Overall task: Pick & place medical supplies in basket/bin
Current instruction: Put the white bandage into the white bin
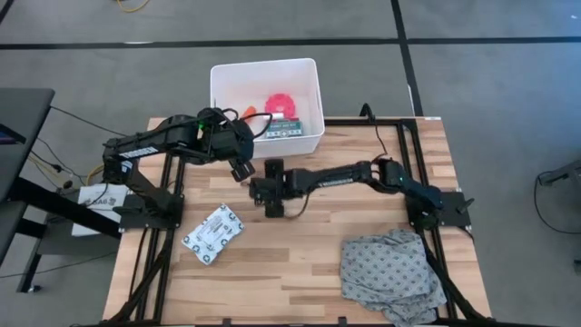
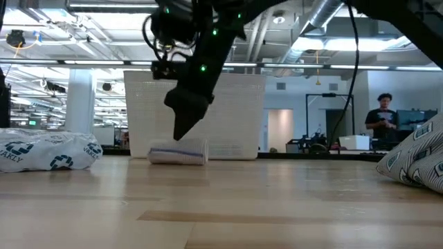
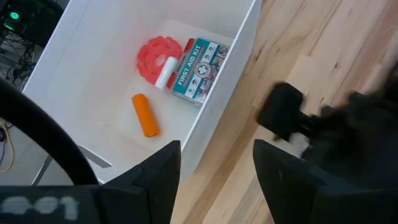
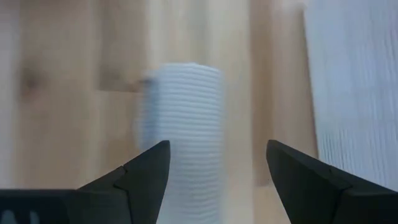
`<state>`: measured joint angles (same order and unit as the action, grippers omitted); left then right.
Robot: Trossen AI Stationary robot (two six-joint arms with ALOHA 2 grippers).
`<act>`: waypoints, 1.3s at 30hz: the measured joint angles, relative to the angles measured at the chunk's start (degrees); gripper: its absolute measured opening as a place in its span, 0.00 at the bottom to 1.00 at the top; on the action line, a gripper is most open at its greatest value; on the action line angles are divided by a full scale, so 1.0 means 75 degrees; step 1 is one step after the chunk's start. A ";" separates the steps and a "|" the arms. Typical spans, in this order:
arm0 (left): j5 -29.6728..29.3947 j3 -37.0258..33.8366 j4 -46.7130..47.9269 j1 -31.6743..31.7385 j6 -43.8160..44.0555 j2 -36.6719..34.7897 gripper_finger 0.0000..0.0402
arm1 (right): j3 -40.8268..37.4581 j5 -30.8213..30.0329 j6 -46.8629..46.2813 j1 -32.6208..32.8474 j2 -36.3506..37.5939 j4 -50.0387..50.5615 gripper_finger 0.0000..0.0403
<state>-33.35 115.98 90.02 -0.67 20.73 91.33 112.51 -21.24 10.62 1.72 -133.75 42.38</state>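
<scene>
The white tub [image 1: 263,64] stands at the table's far edge. In it lie the pink roll [image 3: 154,53], the small white tube [image 3: 165,71], the first-aid box [image 3: 199,70] and the orange tube [image 3: 144,115]. The pale bandage roll [image 2: 178,153] lies on its side on the table in front of the tub. My right gripper [image 4: 217,149] is open and points down just above the bandage roll [image 4: 186,137], apart from it in the low view. My left gripper [image 3: 216,155] is open in the air near the tub's near left corner. The flat white packet [image 1: 213,233] lies flat near the table's left side.
The large grey patterned cloth [image 1: 390,272] is heaped at the table's near right corner. Both grippers are close together [image 1: 241,169] [image 1: 263,193] in front of the tub's near wall [image 2: 228,111]. A person stands far off in the room [image 2: 379,117].
</scene>
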 joint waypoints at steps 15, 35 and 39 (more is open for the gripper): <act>0.0272 0.0000 0.0000 -0.0003 -0.0038 0.0000 0.48 | -0.0005 0.2421 -0.0415 -0.0538 -0.0242 -0.0026 0.64; 0.0274 0.0000 -0.0002 -0.0017 0.0000 0.0000 0.48 | 0.1207 0.0639 -0.0153 0.0229 -0.0375 0.2145 0.27; 0.0271 0.0000 0.0000 -0.0049 -0.0002 -0.0002 0.48 | 0.2452 -0.0294 -0.0220 0.0397 -0.0321 0.3695 0.27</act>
<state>-31.31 115.98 90.02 -1.03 20.72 91.32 130.90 -23.44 8.97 4.70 -136.16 70.09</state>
